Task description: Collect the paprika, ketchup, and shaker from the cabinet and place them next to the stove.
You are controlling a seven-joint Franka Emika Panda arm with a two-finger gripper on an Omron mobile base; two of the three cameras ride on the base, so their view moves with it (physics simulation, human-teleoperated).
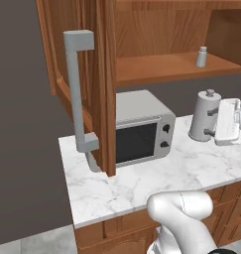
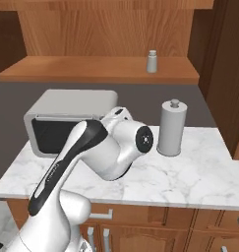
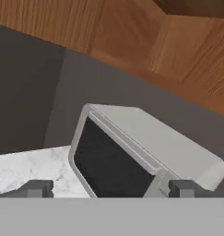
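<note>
1. Shaker (image 1: 201,57) stands upright on the open cabinet (image 1: 161,69) shelf, alone toward the shelf's right end; the right base view shows it (image 2: 151,61) against the wooden back wall.
2. Cabinet door (image 1: 99,84) hangs open edge-on in the left base view, its long grey handle (image 1: 78,92) toward the camera, hiding the left part of the shelf and the microwave's left end.
3. Microwave (image 2: 67,118) sits on the marble counter (image 1: 156,178) under the shelf; the arm (image 2: 106,152) covers its right front in the right base view.
4. Grey canister (image 2: 171,128) with a knob top stands right of the microwave, well below the shaker.
5. Gripper (image 3: 111,189) faces the microwave's dark door, fingertips (image 3: 37,189) spread wide with nothing between them.
6. At the right edge of the left base view, a white part of the robot is cut off just beside the canister.
</note>
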